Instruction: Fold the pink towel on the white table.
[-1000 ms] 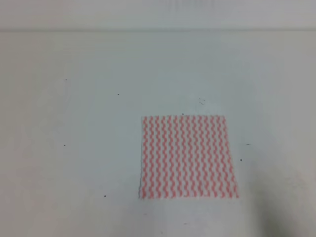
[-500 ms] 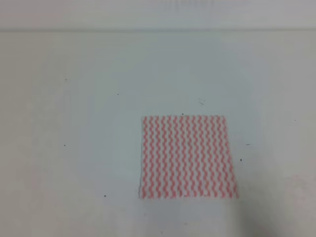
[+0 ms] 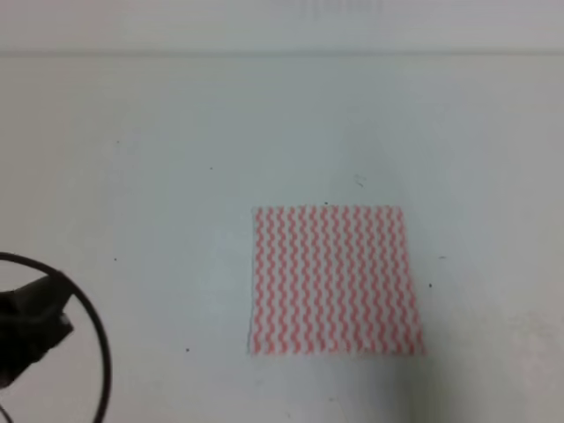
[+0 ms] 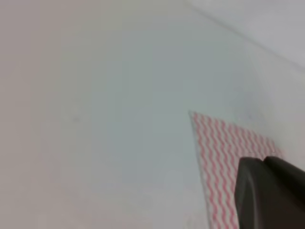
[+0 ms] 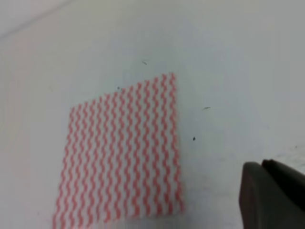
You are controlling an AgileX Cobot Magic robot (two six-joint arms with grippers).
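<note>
Towel (image 3: 333, 280) is laid flat, right of centre on the white worktop (image 3: 176, 176). Left end effector (image 3: 35, 322) is seen at the lower-left edge, well apart; grip state of both end effectors cannot be told.

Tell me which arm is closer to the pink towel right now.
Hard to call. The left arm shows at the high view's lower-left edge, well left of the pink towel. The right arm is absent there, appearing only in its wrist view.

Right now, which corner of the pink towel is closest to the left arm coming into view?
The near-left corner of the pink towel. The left arm shows at the high view's lower-left edge, level with that corner; the other three corners lie farther right or farther back.
</note>
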